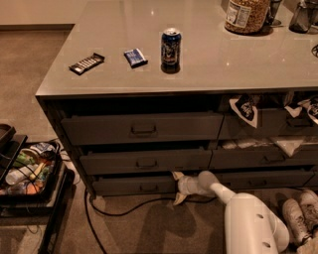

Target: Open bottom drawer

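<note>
No lettering on the can (170, 47) or jar (247, 15) is legible.

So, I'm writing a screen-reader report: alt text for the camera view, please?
The robot's open gripper sits at the right end of the bottom drawer, lowest of three grey drawers. A can stands on the countertop above.
</note>
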`<state>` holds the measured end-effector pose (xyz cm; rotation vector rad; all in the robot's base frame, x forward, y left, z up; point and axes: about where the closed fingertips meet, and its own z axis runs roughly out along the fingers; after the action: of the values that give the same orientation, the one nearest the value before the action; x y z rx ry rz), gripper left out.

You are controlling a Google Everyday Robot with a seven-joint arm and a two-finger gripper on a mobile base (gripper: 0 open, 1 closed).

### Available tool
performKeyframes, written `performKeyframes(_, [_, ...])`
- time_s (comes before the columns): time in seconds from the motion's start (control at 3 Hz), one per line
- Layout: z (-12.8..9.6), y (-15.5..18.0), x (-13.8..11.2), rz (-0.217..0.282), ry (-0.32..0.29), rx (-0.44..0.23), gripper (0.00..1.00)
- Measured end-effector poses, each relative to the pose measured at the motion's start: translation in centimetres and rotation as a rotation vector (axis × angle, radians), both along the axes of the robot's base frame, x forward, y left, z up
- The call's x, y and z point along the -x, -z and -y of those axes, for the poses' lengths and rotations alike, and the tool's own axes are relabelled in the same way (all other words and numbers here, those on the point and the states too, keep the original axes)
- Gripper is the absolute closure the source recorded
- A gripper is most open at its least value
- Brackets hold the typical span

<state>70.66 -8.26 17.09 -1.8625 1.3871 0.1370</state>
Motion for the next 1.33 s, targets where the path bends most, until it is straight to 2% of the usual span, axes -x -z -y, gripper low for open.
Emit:
performKeyframes(0.33, [0.0,0.0,0.0,0.0,0.0,0.0,0.0])
performKeyframes(1.0, [0.4,1.8,-2.5,-0.027,0.029,0.003,0.0])
performKeyframes(1.33, [0.5,0.9,-1.2,0.001,0.025,0.017,0.0])
